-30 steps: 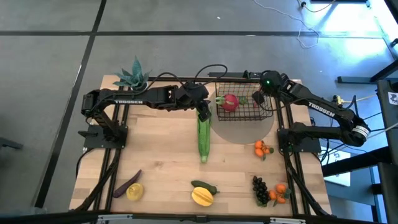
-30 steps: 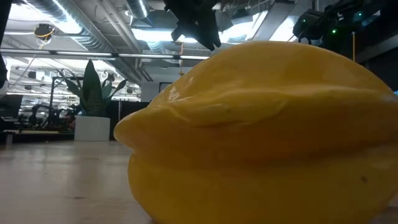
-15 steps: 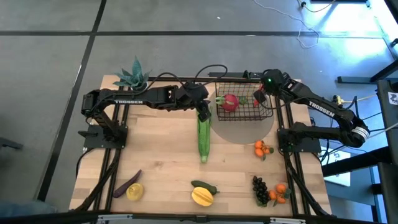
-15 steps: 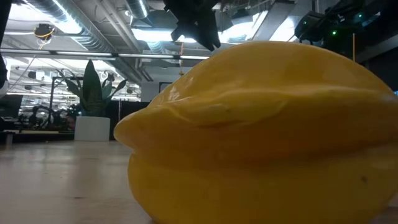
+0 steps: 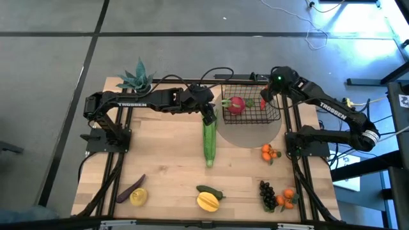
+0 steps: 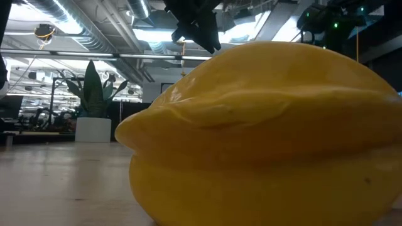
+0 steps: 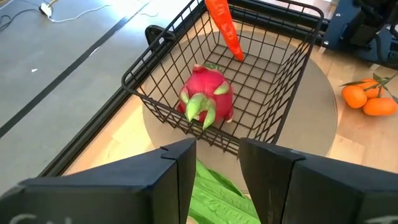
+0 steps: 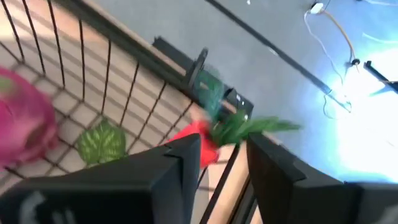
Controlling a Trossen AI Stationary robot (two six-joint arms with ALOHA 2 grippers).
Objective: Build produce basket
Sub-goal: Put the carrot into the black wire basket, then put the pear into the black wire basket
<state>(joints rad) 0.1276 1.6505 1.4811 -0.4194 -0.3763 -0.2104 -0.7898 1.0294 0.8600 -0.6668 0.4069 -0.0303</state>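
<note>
High view shows the basket [image 5: 251, 103] at the far edge of the table [image 5: 166, 169], resting on a round grey mat [image 5: 249, 134]. Inside it lies a red dragon fruit [image 5: 236, 105]. The right gripper [image 5: 264, 101] hangs over the basket's right side, its fingers opening to let go of a carrot [image 7: 224, 26] whose tip points down into the basket and whose green top [image 8: 249, 127] shows between them. The left gripper [image 5: 208, 117] sits just left of the basket, its fingers part open and empty above the upper end of the corn [image 5: 209, 142], which stretches away from the basket toward the near edge. Oranges [image 5: 269, 152] lie just beyond the mat; grapes [image 5: 267, 194], star fruit, lemon [image 5: 138, 196] and eggplant [image 5: 131, 188] are well apart from the basket.
</note>
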